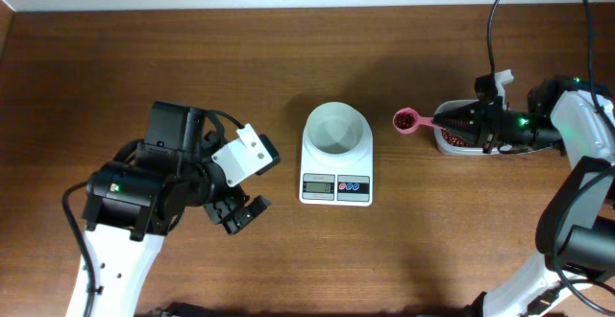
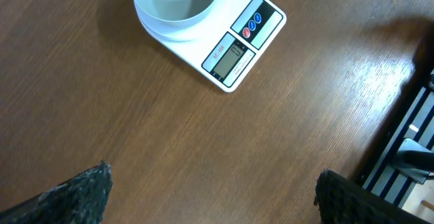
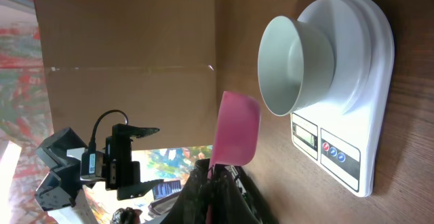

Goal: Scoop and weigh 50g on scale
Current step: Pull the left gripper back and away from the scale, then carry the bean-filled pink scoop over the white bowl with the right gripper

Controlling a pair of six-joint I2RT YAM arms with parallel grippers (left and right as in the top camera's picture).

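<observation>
You are holding pink spoon [image 1: 408, 121], right gripper [image 1: 461, 119] clamping handle; beans [image 1: 405, 120] sitting in spoon between tub [image 1: 450, 144] and scale [image 1: 336, 184]. Your left gripper [image 1: 240, 216] gaping wide, empty. Risk: tilting early, beans spilling onto surface [image 1: 192, 58] short of bowl [image 1: 336, 128].

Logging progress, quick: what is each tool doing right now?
Left tool: open, holding nothing.
Right tool: shut on the pink spoon, which carries beans.

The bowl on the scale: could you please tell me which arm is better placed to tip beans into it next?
Right. The right hand is shut on the pink spoon, loaded with beans, just beside the bowl. The left hand is open, empty and farther off on the other side.
</observation>
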